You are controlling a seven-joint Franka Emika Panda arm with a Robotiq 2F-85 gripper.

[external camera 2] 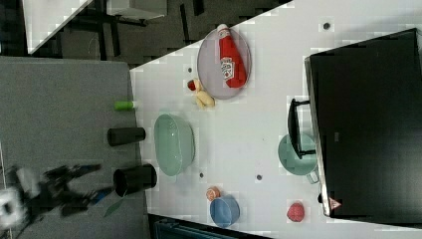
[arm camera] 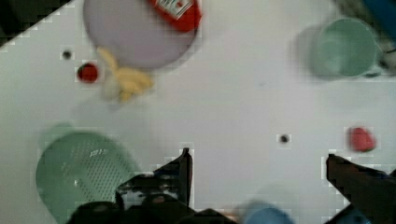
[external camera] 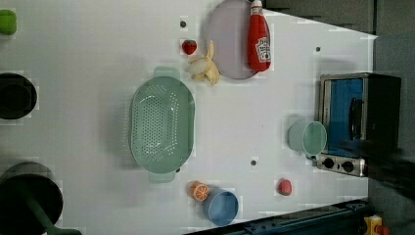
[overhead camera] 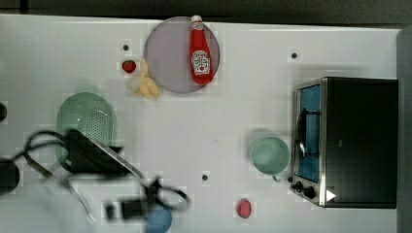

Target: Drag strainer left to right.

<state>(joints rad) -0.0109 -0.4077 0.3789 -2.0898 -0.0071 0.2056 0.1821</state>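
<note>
The strainer (overhead camera: 87, 119) is a pale mint-green oval colander with tiny holes, lying on the white table at the top view's left. It also lies at the left view's middle, strainer (external camera: 161, 122), and in the right view, strainer (external camera 2: 173, 144). My blurred arm (overhead camera: 97, 155) crosses its near end in the top view. In the wrist view my gripper (arm camera: 259, 165) hangs high over the table, its two dark fingers (arm camera: 183, 172) spread wide with nothing between them. The strainer (arm camera: 79, 175) lies off to one side of them, untouched.
A black toaster oven (overhead camera: 354, 141) stands at the top view's right, with a mint cup (overhead camera: 269, 155) beside it. A lilac plate (overhead camera: 167, 58) carries a ketchup bottle (overhead camera: 200, 51); a banana (overhead camera: 145, 86) and a strawberry (overhead camera: 128, 66) lie next to it. A blue cup (overhead camera: 158, 221) sits below the gripper.
</note>
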